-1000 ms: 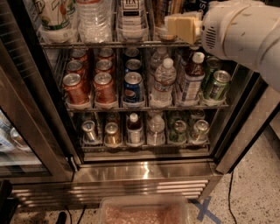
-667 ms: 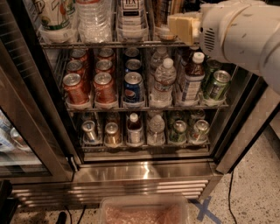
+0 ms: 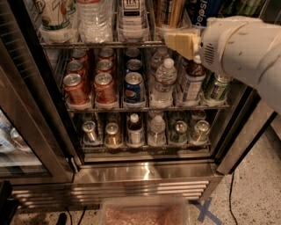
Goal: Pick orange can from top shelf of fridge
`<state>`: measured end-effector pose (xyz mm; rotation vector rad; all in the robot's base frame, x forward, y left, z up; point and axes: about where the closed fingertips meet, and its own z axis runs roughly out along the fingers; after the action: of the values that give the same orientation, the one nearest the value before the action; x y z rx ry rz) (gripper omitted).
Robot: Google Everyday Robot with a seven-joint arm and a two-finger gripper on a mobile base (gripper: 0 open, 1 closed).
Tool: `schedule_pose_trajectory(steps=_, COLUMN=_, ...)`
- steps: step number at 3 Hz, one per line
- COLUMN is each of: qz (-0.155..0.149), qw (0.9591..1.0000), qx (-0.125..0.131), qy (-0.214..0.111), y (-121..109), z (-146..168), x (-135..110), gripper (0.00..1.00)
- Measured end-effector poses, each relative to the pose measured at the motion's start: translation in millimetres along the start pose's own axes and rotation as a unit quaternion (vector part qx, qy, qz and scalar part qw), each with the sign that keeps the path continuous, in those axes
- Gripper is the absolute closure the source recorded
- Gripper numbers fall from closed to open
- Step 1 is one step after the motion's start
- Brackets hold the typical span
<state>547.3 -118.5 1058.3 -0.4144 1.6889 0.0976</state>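
Cream plastic gripper (image 3: 182, 44), on your white arm (image 3: 246, 52), sits lower than a second ago, level with the wire top shelf (image 3: 101, 44) edge | grip state: you cannot tell | orange can (image 3: 169, 13), gold-striped metal cylinder, stands just at its 12 o'clock in the steel fridge (image 3: 140, 173) | six red cans (image 3: 103, 85) at 8 o'clock, one shelf down.

Pincer (image 3: 176, 42) at top shelf (image 3: 101, 44) edge, below orange can (image 3: 169, 12).

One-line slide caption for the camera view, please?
The gripper is at the front edge of the top shelf in the open fridge, right in front of the orange can.
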Motion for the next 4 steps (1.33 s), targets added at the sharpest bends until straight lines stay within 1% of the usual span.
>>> schedule_pose_trajectory(steps=1, qz=-0.002, qw=1.0000, qx=-0.003, qy=-0.007, y=3.9, z=1.4, x=-7.2, gripper=0.27)
schedule_pose_trajectory(steps=2, qz=-0.001, qw=0.9997, qx=-0.005, qy=-0.025, y=7.3, z=6.3, x=-20.2, gripper=0.21)
schedule_pose_trajectory(steps=3, qz=0.010, qw=0.9994, qx=-0.022, qy=-0.026, y=17.2, z=22.0, x=-20.2, gripper=0.17)
schedule_pose_trajectory(steps=4, qz=0.012, qw=0.9992, qx=-0.024, qy=-0.031, y=17.7, z=29.1, x=-18.6, gripper=0.18)
